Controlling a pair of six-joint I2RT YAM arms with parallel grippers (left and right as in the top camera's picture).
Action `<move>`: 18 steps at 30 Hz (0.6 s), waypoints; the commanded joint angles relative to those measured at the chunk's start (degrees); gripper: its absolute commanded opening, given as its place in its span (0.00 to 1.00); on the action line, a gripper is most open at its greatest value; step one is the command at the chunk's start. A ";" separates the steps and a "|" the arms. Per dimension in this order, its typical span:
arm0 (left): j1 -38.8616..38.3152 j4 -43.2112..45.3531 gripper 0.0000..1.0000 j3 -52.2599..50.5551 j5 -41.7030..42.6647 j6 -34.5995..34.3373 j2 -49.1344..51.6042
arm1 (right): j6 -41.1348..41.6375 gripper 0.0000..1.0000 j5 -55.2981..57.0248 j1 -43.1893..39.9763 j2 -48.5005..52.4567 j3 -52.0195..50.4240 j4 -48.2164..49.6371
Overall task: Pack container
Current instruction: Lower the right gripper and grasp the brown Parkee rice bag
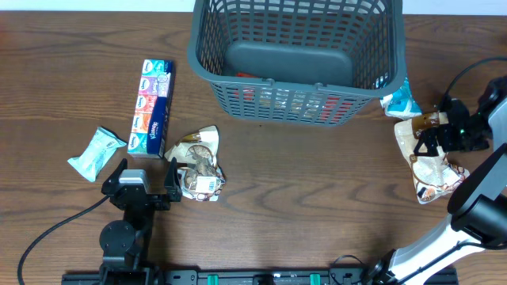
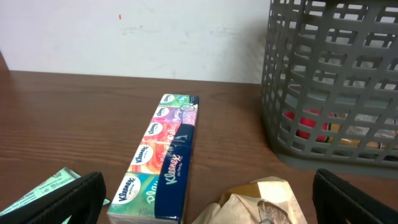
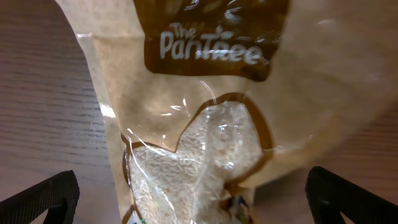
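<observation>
The dark grey slotted container (image 1: 297, 91) stands at the table's back centre, with red and orange packets showing through its front wall; it also shows in the left wrist view (image 2: 329, 81). A Kleenex tissue pack (image 1: 152, 107) (image 2: 163, 158), a small mint-green packet (image 1: 97, 152) and a crumpled beige packet (image 1: 200, 164) (image 2: 261, 202) lie at the left. My left gripper (image 1: 144, 184) (image 2: 208, 199) is open, just in front of the Kleenex pack and beige packet. My right gripper (image 1: 424, 136) (image 3: 193, 199) is open directly over a beige rice bag (image 1: 428, 162) (image 3: 199, 124).
A blue-and-white packet (image 1: 400, 101) lies against the container's right front corner. A black cable (image 1: 47, 229) runs across the front left of the wooden table (image 1: 317, 206). A white wall (image 2: 137, 37) stands behind the table.
</observation>
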 commanded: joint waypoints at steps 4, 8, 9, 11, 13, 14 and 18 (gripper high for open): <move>-0.13 -2.38 0.99 -0.76 2.23 -0.31 -0.26 | 1.46 0.98 -0.28 0.02 0.20 -7.52 3.85; -0.13 -2.38 0.98 -0.76 2.25 -0.31 -0.26 | 2.95 0.96 -1.14 0.02 0.20 -11.04 6.84; -0.13 -2.38 0.99 -0.76 2.25 -0.31 -0.26 | 3.87 0.96 -1.55 0.02 0.20 -11.56 7.50; -0.13 -2.38 0.99 -0.76 2.25 -0.31 -0.26 | 6.43 0.93 -1.77 0.02 0.20 -12.02 8.50; -0.13 -2.38 0.99 -0.76 2.25 -0.31 -0.26 | 7.85 0.82 -1.99 0.02 0.20 -12.02 8.72; -0.13 -2.38 0.99 -0.76 2.25 -0.31 -0.26 | 7.82 0.78 -2.75 0.02 0.20 -12.02 8.68; -0.13 -2.36 0.99 -0.76 2.25 -0.31 -0.26 | 7.82 0.30 -6.34 0.02 0.20 -12.02 8.70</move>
